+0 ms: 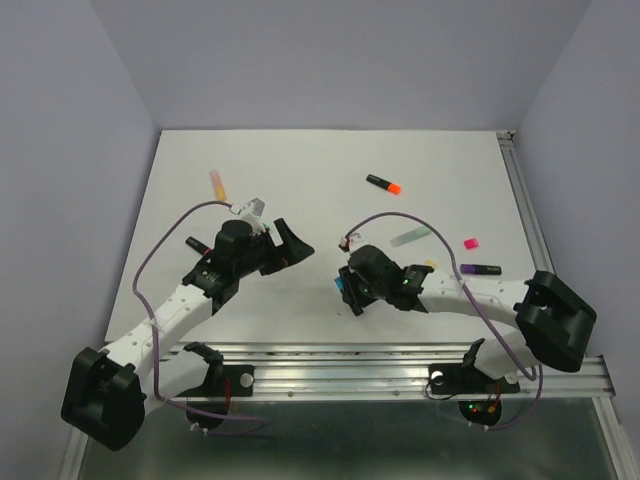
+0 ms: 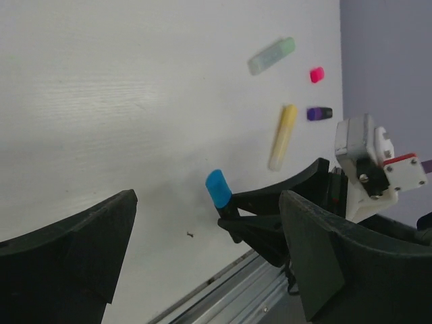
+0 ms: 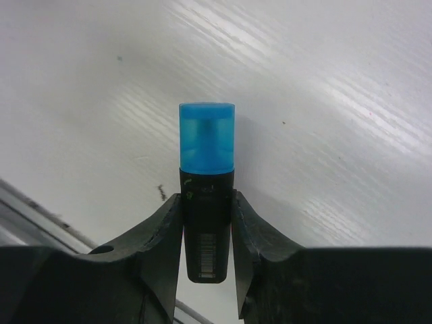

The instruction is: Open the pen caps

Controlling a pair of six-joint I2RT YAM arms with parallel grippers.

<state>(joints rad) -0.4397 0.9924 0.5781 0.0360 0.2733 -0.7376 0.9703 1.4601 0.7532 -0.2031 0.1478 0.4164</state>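
Top view: I have the right gripper (image 1: pixel 350 292) low over the near middle of the table (image 1: pixel 300 160), closed on a stubby highlighter; its blue cap (image 1: pixel 341 287) shows at the gripper's left side. The left gripper (image 1: pixel 292 243) sits near it to the left, jaws spread wide, holding nothing. Farther out lie a highlighter with an orange cap (image 1: pixel 395 187), a pastel green highlighter (image 1: pixel 411 236), a loose pink cap (image 1: pixel 470 242) and, just beside it, a purple cap (image 1: pixel 468 268) on its black pen. A pastel orange highlighter (image 1: pixel 218 184) lies at far left. Left wrist view: both left fingers stand far apart with bare table between them; the blue cap points up and left out of the right gripper, and a yellow highlighter (image 2: pixel 283 136) lies beyond it. Right wrist view: fingers (image 3: pixel 162 243) pinch the black barrel (image 3: pixel 206 236) from both sides. The blue cap is seated on the barrel, clear of the fingertips.
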